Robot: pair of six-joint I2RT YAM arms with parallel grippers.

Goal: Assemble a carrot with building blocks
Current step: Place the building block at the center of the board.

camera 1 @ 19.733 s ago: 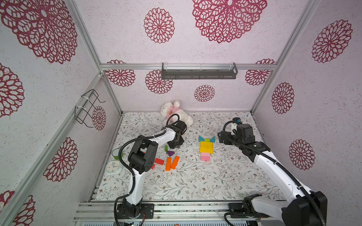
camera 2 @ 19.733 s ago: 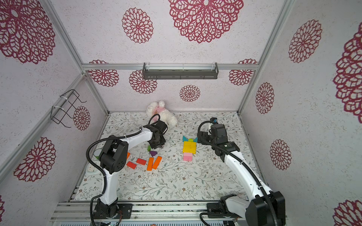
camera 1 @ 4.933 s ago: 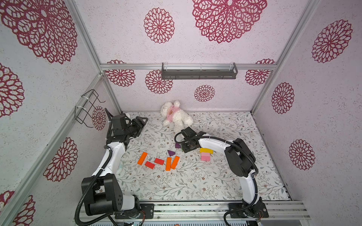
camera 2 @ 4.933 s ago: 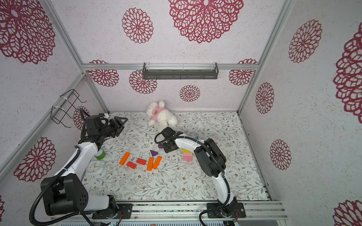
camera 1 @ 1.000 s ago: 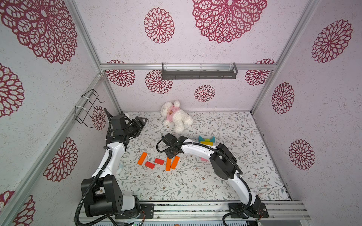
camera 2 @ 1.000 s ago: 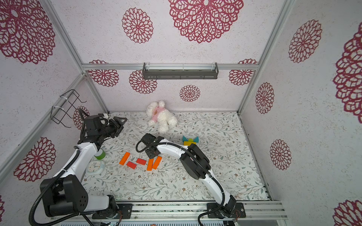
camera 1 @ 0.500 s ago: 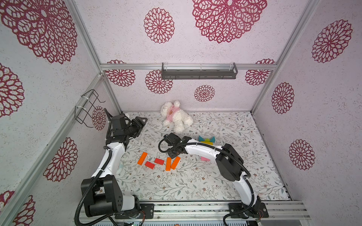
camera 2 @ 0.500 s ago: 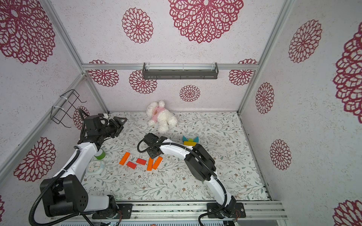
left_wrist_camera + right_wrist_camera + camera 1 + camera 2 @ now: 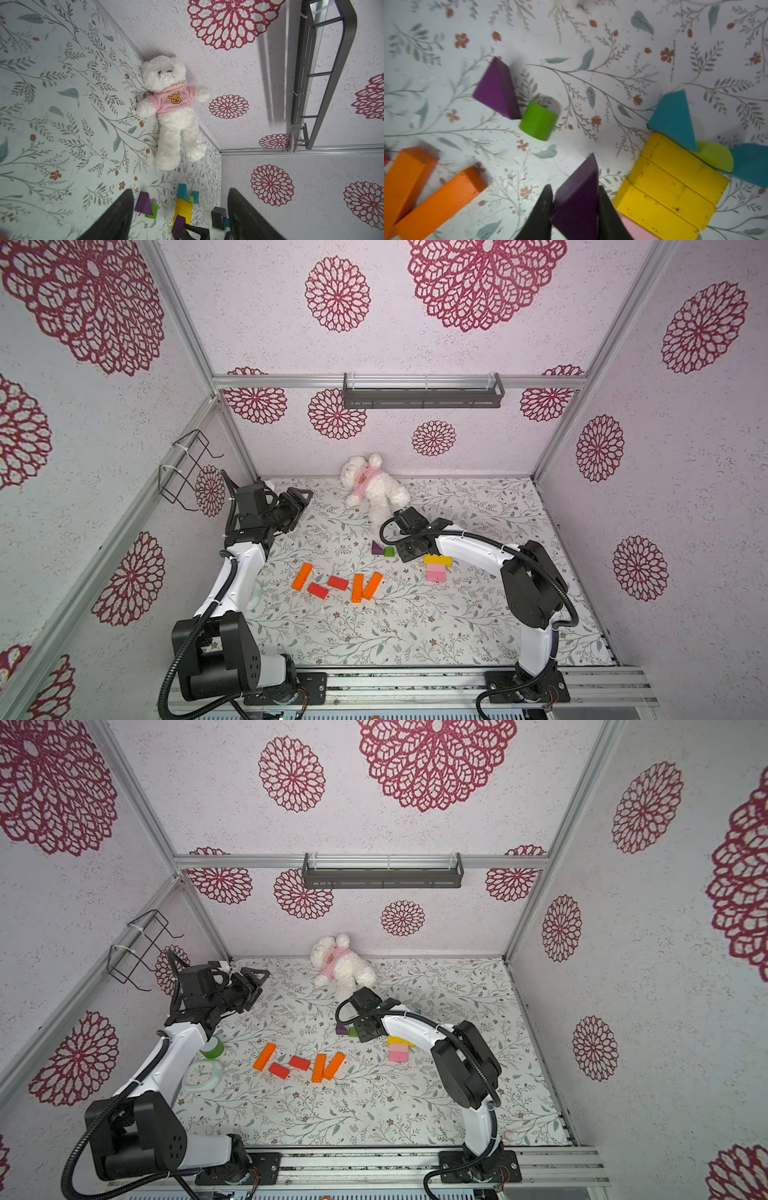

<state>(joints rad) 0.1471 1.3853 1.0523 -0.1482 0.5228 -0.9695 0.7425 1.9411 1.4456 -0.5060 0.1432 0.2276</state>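
Clamping a purple triangle [image 9: 577, 203] between its jaws, the right gripper [image 9: 574, 189] hung low over the mat [image 9: 591, 62], between the orange bars [image 9: 440, 199] and the yellow bars [image 9: 675, 180]. The yellow bars lay side by side, with a pink block [image 9: 633, 230] touching one end. Two teal triangles [image 9: 672, 116] and a lime piece [image 9: 714, 155] sat against the other end. A second purple triangle [image 9: 496, 89] lay on the mat touching a green cylinder [image 9: 538, 120], apart from the yellow bars. In both top views two red bars [image 9: 318, 590] lay among the orange bars, nearer the left arm. The left gripper [image 9: 180, 190] stood released and empty, raised near the back-left corner and pointing toward the bear [image 9: 372, 489].
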